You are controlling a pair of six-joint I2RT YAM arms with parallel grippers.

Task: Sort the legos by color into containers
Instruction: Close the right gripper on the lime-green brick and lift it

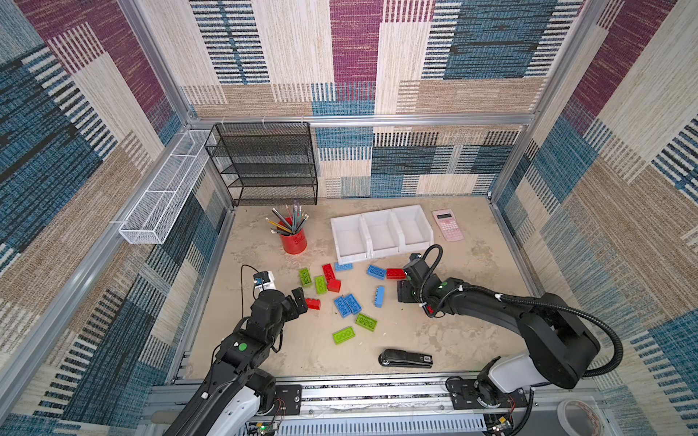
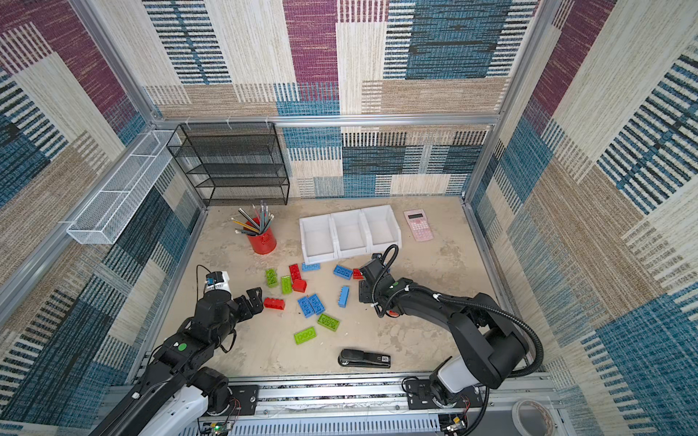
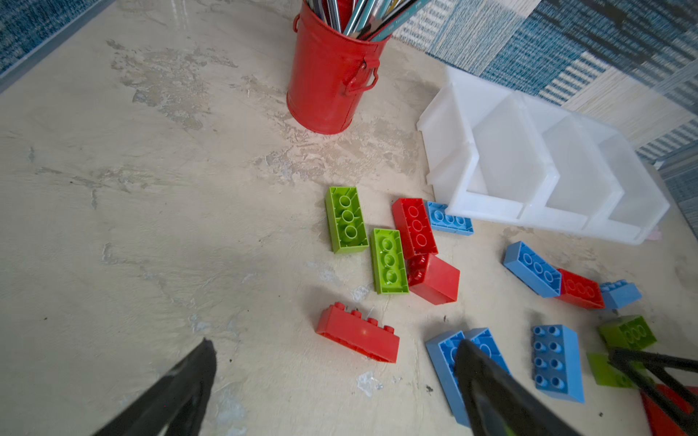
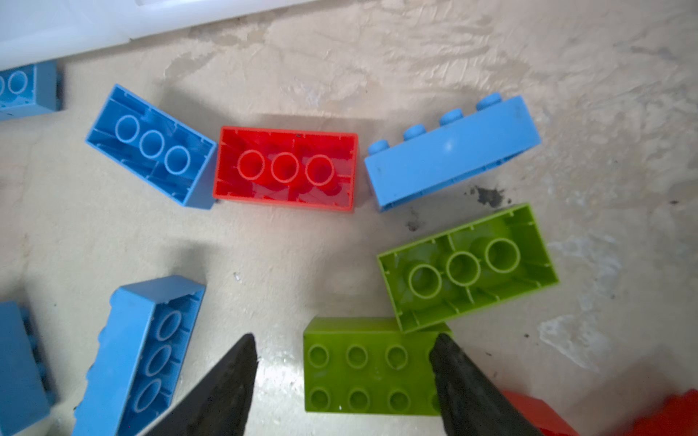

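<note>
The legos (image 1: pixel 353 304) lie scattered before the empty bins (image 1: pixel 365 230). My left gripper (image 1: pixel 301 300) gapes beside a red brick (image 1: pixel 312 304), and the right gripper (image 4: pixel 343 341) is open over a green brick (image 4: pixel 370 370). They look light, rigid and slick, so I'd pinch the long sides.

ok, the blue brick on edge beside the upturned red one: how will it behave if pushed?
Blue brick sits on a narrow long face, studs sideways: a nudge probably tips it flat. Moulded hollow plastic, so likely stiff and light. Glossy faces might slip.
</note>
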